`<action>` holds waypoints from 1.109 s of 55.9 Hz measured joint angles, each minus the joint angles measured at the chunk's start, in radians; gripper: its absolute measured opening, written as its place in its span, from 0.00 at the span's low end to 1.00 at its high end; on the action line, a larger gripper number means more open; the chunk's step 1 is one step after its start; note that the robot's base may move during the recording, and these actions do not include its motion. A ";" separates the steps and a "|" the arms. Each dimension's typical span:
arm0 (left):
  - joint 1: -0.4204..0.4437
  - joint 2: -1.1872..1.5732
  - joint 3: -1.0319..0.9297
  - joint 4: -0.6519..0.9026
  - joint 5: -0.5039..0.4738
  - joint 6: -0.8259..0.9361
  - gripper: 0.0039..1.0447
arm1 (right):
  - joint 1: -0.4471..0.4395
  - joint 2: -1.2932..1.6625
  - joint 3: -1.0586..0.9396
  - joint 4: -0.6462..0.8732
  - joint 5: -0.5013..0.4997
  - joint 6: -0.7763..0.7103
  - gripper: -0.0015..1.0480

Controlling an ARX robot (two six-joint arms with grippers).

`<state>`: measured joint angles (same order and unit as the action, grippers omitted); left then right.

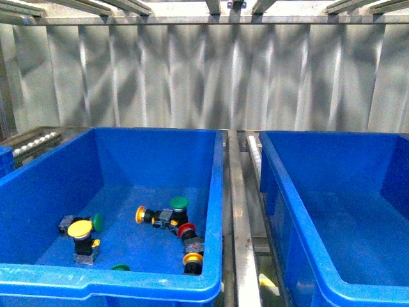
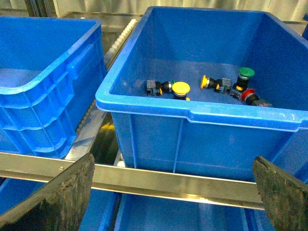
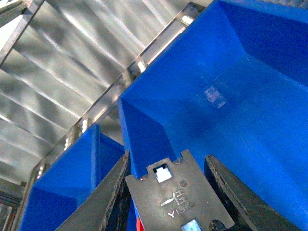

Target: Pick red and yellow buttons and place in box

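My right gripper [image 3: 167, 166] is shut on a red button; its black body [image 3: 179, 199] fills the gap between the fingers, and a sliver of red cap [image 3: 138, 225] shows below. It hangs over the inside of an empty blue box [image 3: 250, 106], near a corner. In the front view that box [image 1: 291, 211] is on the right, and neither arm shows. The left crate [image 1: 108, 283] holds yellow buttons [image 1: 80, 228] [image 1: 139, 214] [image 1: 192, 258] and a red button [image 1: 186, 229]. My left gripper [image 2: 173, 197] is open and empty, outside that crate [image 2: 192, 111], low by its near wall.
Green-capped buttons [image 1: 179, 203] [image 1: 97, 221] [image 1: 120, 268] lie among the others. A metal rail [image 1: 238, 230] with white rollers runs between the crates. Another rail [image 2: 168, 180] crosses in front of the left gripper, and a further blue crate [image 2: 48, 82] stands beside it. A corrugated metal wall [image 1: 204, 77] is behind.
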<state>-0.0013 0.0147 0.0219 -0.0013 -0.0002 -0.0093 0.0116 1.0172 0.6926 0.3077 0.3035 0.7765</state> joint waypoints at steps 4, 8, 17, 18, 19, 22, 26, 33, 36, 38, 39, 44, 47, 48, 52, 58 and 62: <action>0.000 0.000 0.000 0.000 0.000 0.000 0.93 | -0.007 -0.002 -0.001 0.000 -0.001 -0.003 0.37; 0.000 0.000 0.000 0.000 0.000 0.000 0.93 | -0.019 -0.003 -0.002 0.000 -0.005 -0.008 0.37; 0.000 0.000 0.000 0.000 0.000 0.000 0.93 | -0.085 -0.005 -0.006 0.023 -0.045 -0.058 0.37; 0.000 0.000 0.000 0.000 0.000 0.000 0.93 | -0.097 -0.005 -0.008 0.027 -0.054 -0.064 0.37; 0.000 0.000 0.000 0.000 0.000 0.000 0.93 | -0.110 -0.005 -0.008 0.027 -0.063 -0.066 0.37; 0.000 0.000 0.000 0.000 0.000 0.000 0.93 | -0.145 -0.005 -0.009 0.022 -0.087 -0.068 0.37; 0.000 0.000 0.000 0.000 -0.003 0.000 0.93 | -0.214 -0.011 -0.013 0.012 -0.120 -0.067 0.37; 0.000 0.000 0.000 0.000 -0.003 0.000 0.93 | -0.270 -0.031 -0.014 0.002 -0.160 -0.064 0.37; 0.000 0.000 0.000 0.000 -0.003 0.000 0.93 | -0.296 -0.033 -0.017 0.002 -0.162 -0.064 0.37; 0.000 0.000 0.000 0.000 -0.003 0.000 0.93 | -0.316 -0.035 -0.018 0.002 -0.166 -0.064 0.37; 0.000 0.000 0.000 0.000 -0.003 0.000 0.93 | -0.324 -0.035 -0.018 0.002 -0.169 -0.064 0.37; 0.000 0.000 0.000 0.000 -0.001 0.000 0.93 | -0.362 -0.037 -0.019 0.003 -0.195 -0.064 0.37; 0.000 0.000 0.000 0.000 -0.001 0.000 0.93 | -0.384 -0.037 -0.020 0.005 -0.206 -0.064 0.37; 0.000 0.000 0.000 0.000 -0.001 0.000 0.93 | -0.394 -0.037 -0.020 0.007 -0.210 -0.065 0.37; 0.000 0.000 0.000 0.000 -0.001 0.000 0.93 | -0.431 -0.032 -0.020 0.015 -0.216 -0.073 0.37; 0.000 0.000 0.000 0.001 0.000 0.001 0.93 | -0.485 0.002 -0.013 0.033 -0.205 -0.127 0.37; 0.001 0.000 0.000 0.001 0.002 0.001 0.93 | -0.524 0.060 0.028 0.041 -0.199 -0.191 0.37</action>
<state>-0.0002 0.0147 0.0219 -0.0002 0.0021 -0.0082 -0.5125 1.0771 0.7204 0.3485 0.1043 0.5858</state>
